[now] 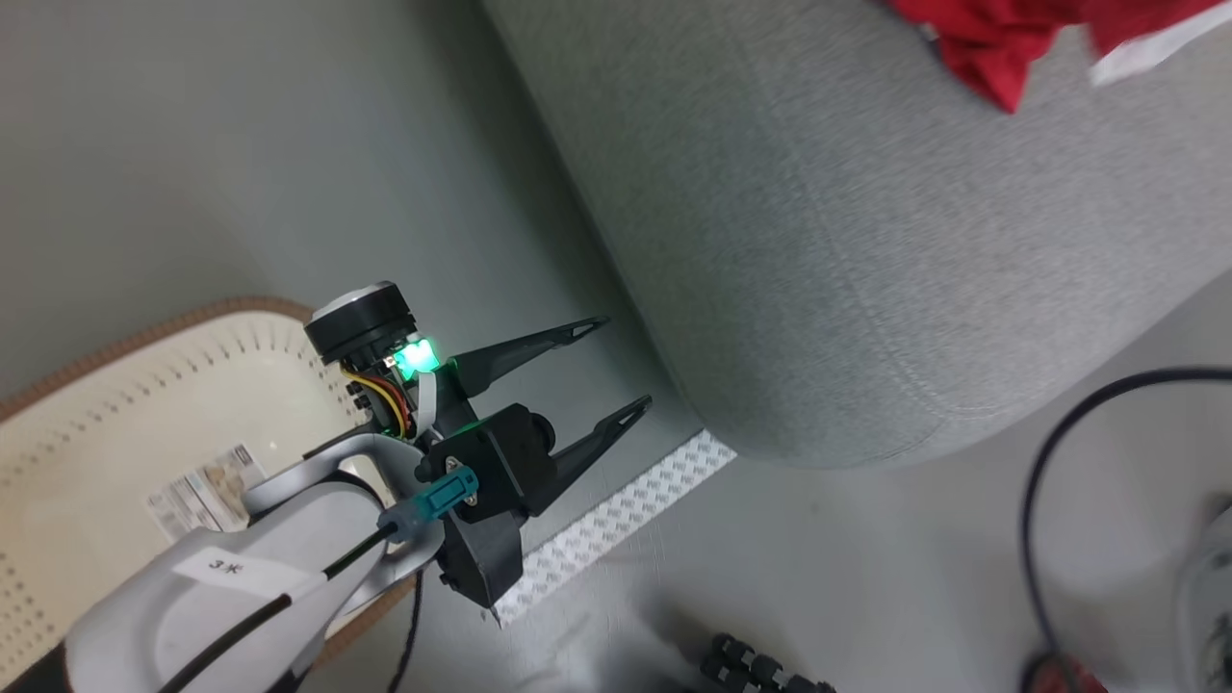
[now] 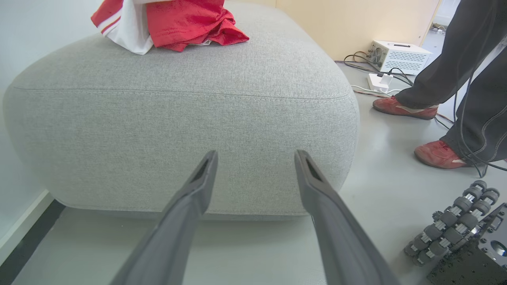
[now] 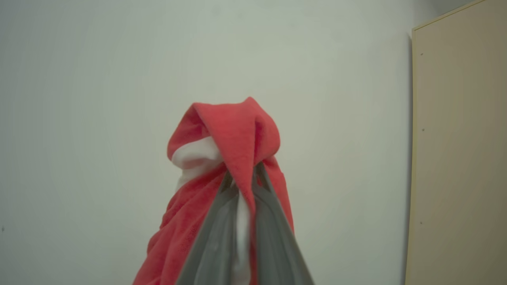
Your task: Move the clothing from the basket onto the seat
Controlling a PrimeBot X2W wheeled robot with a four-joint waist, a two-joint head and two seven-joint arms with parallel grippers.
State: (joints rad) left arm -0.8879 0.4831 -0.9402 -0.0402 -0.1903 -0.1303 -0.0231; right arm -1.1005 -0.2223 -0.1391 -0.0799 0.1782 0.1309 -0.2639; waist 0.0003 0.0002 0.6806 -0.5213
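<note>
My left gripper [image 1: 614, 370] [image 2: 255, 158] stands open and holds nothing, low over the floor between the basket and the seat, fingers pointing at the seat's side. The cream-white basket [image 1: 115, 385] with its brown rim lies at the lower left of the head view; the part that shows holds only a paper label. The grey seat [image 1: 866, 241] [image 2: 178, 111] carries red and white clothing [image 1: 1001, 43] [image 2: 178, 21] on its top. My right gripper [image 3: 242, 178] is shut on a red and white garment [image 3: 229, 134], lifted before a pale wall.
A person's legs and red shoes [image 2: 435, 152] stand on the floor right of the seat. A white box [image 2: 398, 55] with cables sits by the wall. A white textured strip [image 1: 616, 525] lies on the floor. The robot's roller wheel [image 2: 451, 221] shows low right.
</note>
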